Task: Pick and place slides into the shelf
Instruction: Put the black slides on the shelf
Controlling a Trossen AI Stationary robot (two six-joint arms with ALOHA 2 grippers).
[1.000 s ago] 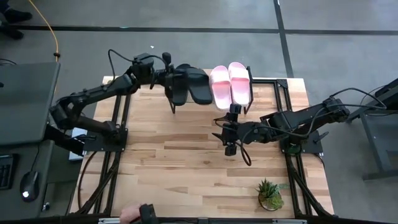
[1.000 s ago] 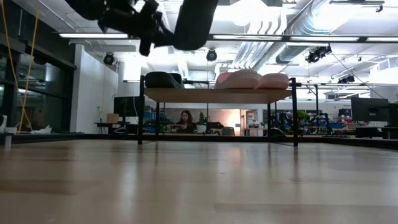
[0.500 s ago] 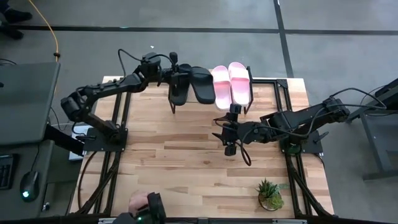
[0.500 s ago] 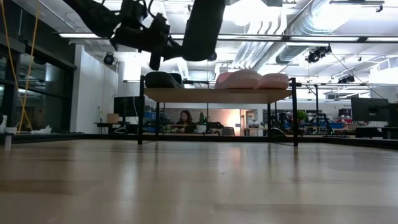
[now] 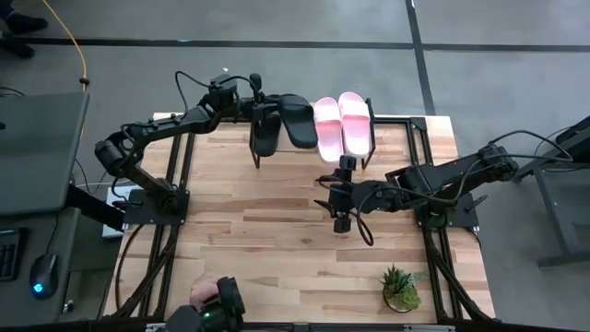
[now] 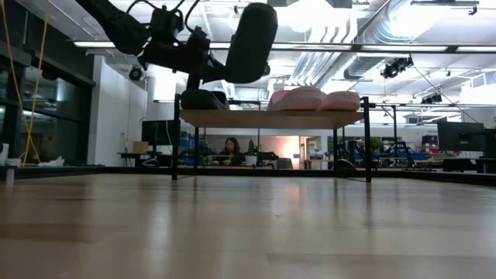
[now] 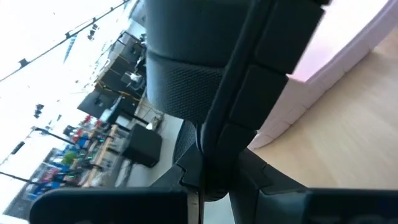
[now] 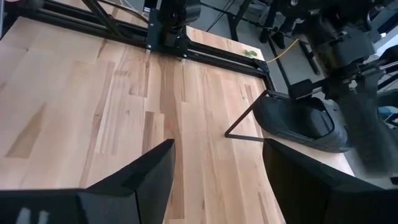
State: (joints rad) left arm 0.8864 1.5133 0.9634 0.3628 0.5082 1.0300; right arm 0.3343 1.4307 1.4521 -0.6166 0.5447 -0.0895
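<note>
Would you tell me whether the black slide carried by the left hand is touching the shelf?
Apart. In the low view the black slide, held by the left hand, hangs with clear space above the shelf.

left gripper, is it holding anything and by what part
The left gripper holds a black slide in the air above the shelf. The gripped part cannot be made out. The right gripper holds nothing.

Tabletop (image 5: pixel 277 240): pale wood planks, smooth, satin finish. Shelf (image 6: pixel 271 118): light wooden board on thin black metal legs. Black slides (image 8: pixel 298 121): matt, rubbery. Pink slides (image 5: pixel 342 126): smooth, matt foam-like surface.
</note>
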